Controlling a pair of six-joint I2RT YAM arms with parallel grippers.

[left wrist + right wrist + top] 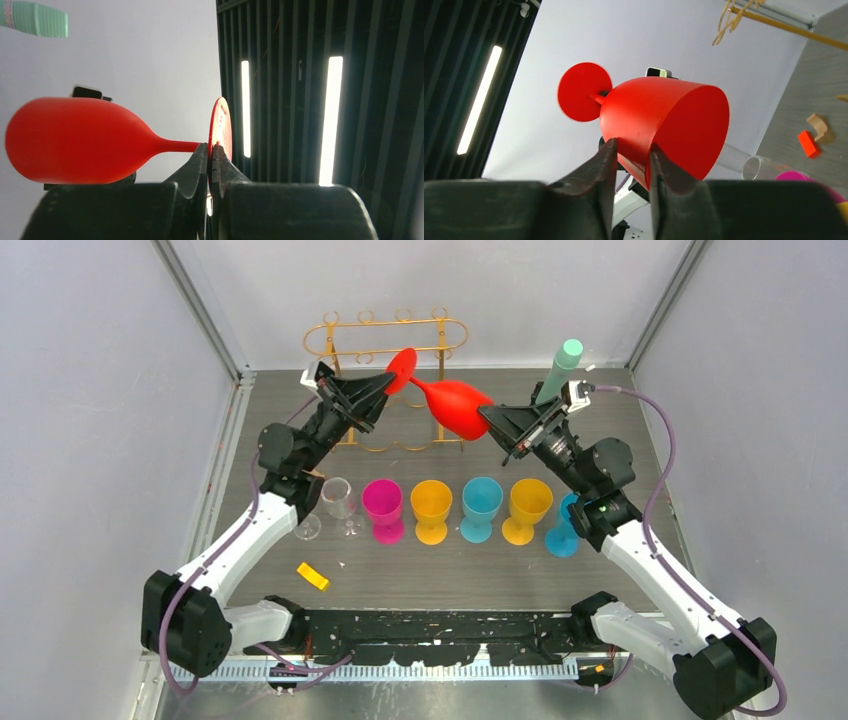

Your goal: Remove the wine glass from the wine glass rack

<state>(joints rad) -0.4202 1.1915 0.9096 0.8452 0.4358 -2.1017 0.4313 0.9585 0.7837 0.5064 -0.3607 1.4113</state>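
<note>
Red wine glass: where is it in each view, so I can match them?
Top external: red wine glass upper centre, tilted sideways, in front of the gold rack.
Left wrist: its bowl left, foot centre.
Right wrist: centre, open mouth facing right.
Shared landmark: gold rack, also top right in right wrist; absent from left wrist.

Both raised arms angle inward, left hand [392,383] and right hand [488,420] clamped on the wine glass [455,403].
</note>
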